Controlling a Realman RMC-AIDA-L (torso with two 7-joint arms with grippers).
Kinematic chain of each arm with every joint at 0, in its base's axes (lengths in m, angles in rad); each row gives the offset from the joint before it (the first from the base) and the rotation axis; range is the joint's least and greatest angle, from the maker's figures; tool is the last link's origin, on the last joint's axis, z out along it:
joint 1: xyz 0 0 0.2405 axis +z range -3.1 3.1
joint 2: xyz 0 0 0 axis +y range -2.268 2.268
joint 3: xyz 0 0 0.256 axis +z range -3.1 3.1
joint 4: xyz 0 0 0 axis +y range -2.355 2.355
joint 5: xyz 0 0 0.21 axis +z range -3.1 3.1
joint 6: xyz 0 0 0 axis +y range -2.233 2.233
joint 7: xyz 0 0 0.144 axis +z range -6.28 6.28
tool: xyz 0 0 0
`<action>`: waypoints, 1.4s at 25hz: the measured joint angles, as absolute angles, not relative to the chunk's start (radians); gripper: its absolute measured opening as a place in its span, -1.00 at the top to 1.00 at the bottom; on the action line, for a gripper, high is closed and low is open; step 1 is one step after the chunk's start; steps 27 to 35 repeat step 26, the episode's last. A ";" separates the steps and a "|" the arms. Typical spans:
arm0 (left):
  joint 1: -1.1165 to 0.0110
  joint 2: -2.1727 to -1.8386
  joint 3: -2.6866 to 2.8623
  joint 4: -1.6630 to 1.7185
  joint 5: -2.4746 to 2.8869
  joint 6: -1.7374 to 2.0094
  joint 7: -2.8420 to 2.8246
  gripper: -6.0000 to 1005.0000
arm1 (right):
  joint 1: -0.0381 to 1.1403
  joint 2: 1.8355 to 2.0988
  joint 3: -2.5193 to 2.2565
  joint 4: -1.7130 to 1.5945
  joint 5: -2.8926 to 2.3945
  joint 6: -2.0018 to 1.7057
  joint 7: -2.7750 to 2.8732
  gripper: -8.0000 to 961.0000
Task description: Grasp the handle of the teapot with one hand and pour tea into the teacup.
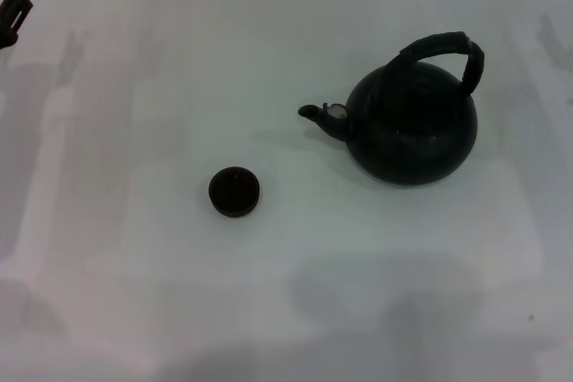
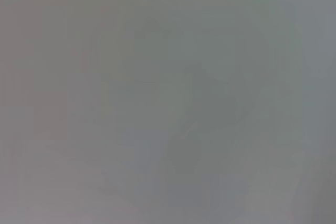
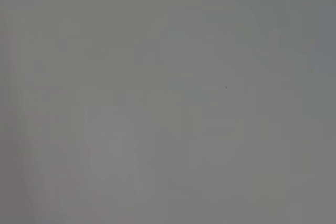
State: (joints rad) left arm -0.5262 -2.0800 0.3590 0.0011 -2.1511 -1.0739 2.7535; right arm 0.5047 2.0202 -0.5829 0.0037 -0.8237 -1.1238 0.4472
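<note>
On table [image 1: 134,292]: unmarked teapot [image 1: 414,131], spout toward teacup [image 1: 235,191].

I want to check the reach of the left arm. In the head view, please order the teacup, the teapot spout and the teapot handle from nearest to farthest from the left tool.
The left tool sits at the far left edge of the table.
1. Teacup, centre, nearer the robot.
2. Spout, pointing left from the teapot.
3. Handle, arched over the teapot, on the right.
</note>
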 joint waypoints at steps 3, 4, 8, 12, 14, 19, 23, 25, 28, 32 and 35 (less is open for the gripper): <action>-0.526 -2.080 0.359 -0.001 -2.151 -1.075 2.753 -0.77 | 0.505 2.020 -0.583 0.002 -0.824 -1.124 0.446 -0.82; -0.527 -2.080 0.359 -0.001 -2.151 -1.075 2.753 -0.77 | 0.505 2.020 -0.583 0.001 -0.824 -1.124 0.446 -0.82; -0.531 -2.080 0.359 -0.002 -2.151 -1.075 2.753 -0.77 | 0.505 2.020 -0.583 -0.001 -0.824 -1.124 0.444 -0.82; -0.536 -2.080 0.359 -0.002 -2.151 -1.080 2.753 -0.77 | 0.505 2.020 -0.583 -0.002 -0.824 -1.124 0.442 -0.82; -0.537 -2.080 0.360 -0.002 -2.151 -1.085 2.753 -0.77 | 0.505 2.019 -0.583 -0.005 -0.824 -1.123 0.442 -0.82; -0.535 -2.080 0.360 -0.003 -2.150 -1.089 2.754 -0.77 | 0.505 2.019 -0.583 -0.014 -0.824 -1.120 0.442 -0.82; -0.533 -2.080 0.360 -0.004 -2.150 -1.090 2.754 -0.77 | 0.506 2.019 -0.583 -0.016 -0.824 -1.112 0.442 -0.82; -0.531 -2.081 0.360 -0.005 -2.150 -1.090 2.753 -0.77 | 0.506 2.019 -0.583 -0.016 -0.824 -1.108 0.442 -0.82; -0.530 -2.081 0.360 -0.006 -2.150 -1.090 2.753 -0.77 | 0.506 2.019 -0.583 -0.016 -0.824 -1.107 0.442 -0.82; -0.530 -2.081 0.360 -0.006 -2.150 -1.090 2.753 -0.77 | 0.506 2.019 -0.583 -0.016 -0.824 -1.107 0.442 -0.82; -0.530 -2.081 0.360 -0.006 -2.150 -1.090 2.753 -0.77 | 0.506 2.019 -0.583 -0.016 -0.824 -1.107 0.442 -0.82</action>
